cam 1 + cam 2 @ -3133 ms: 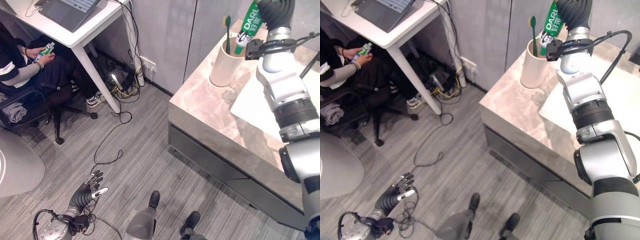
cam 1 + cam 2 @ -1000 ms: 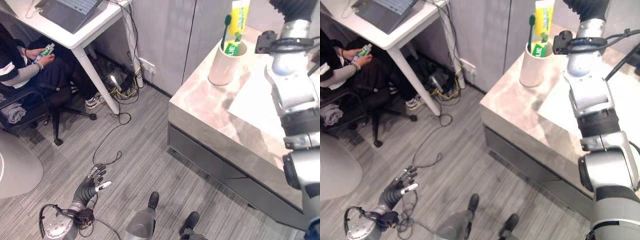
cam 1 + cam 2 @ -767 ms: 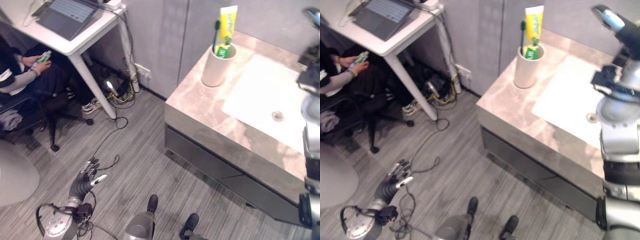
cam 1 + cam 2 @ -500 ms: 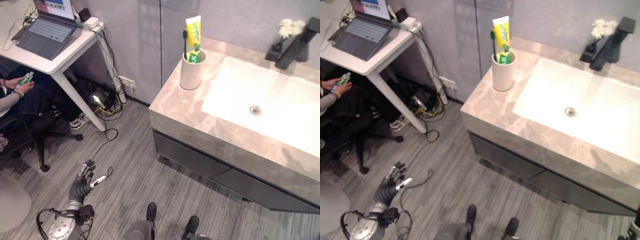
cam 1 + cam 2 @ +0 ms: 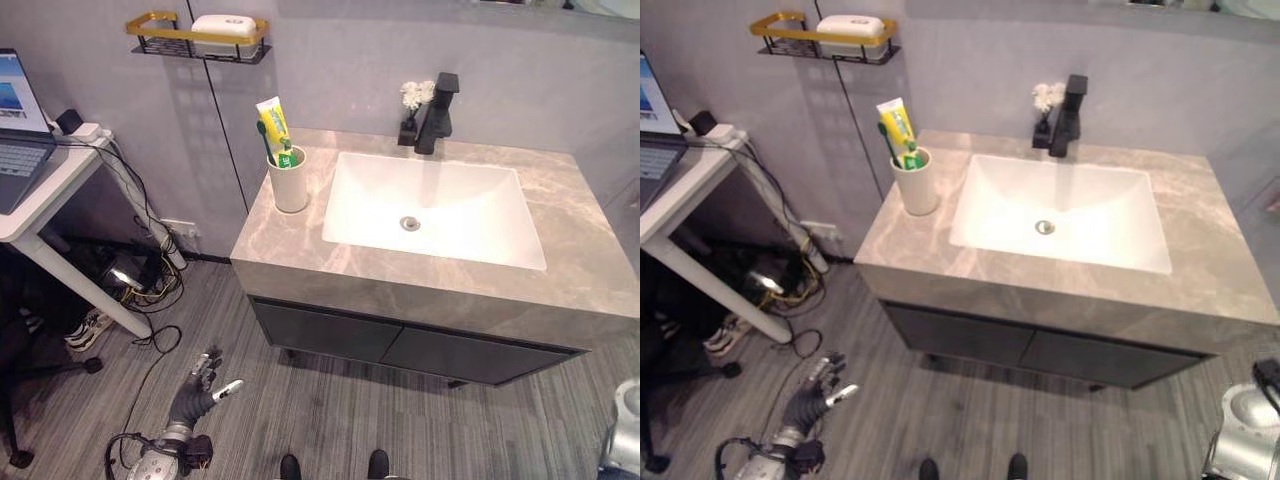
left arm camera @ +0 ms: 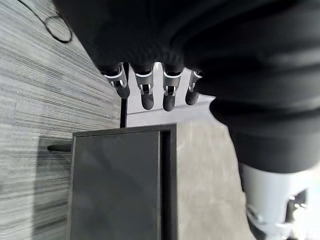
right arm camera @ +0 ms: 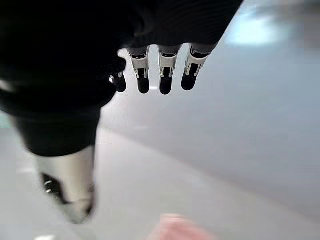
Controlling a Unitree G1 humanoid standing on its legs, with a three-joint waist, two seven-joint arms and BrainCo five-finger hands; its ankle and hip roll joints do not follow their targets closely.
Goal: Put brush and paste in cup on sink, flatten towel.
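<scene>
Left eye view shows brush (image 5: 263, 138) and paste (image 5: 273, 120) standing in the cup (image 5: 290, 181), upper left of centre on the tabletop (image 5: 300, 240). Both our hands, left hand (image 5: 198, 395) and right hand (image 7: 155, 65), have relaxed fingers holding nothing; we see no towel, so we risk searching blindly and knocking the cup.

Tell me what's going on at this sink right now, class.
Nothing is being handled at the moment. The green toothbrush and yellow-and-green toothpaste tube stand in the cream cup on the marble countertop, left of the white basin. The robot's left hand hangs open and empty low over the grey floor; its right hand is open and empty too.
</scene>
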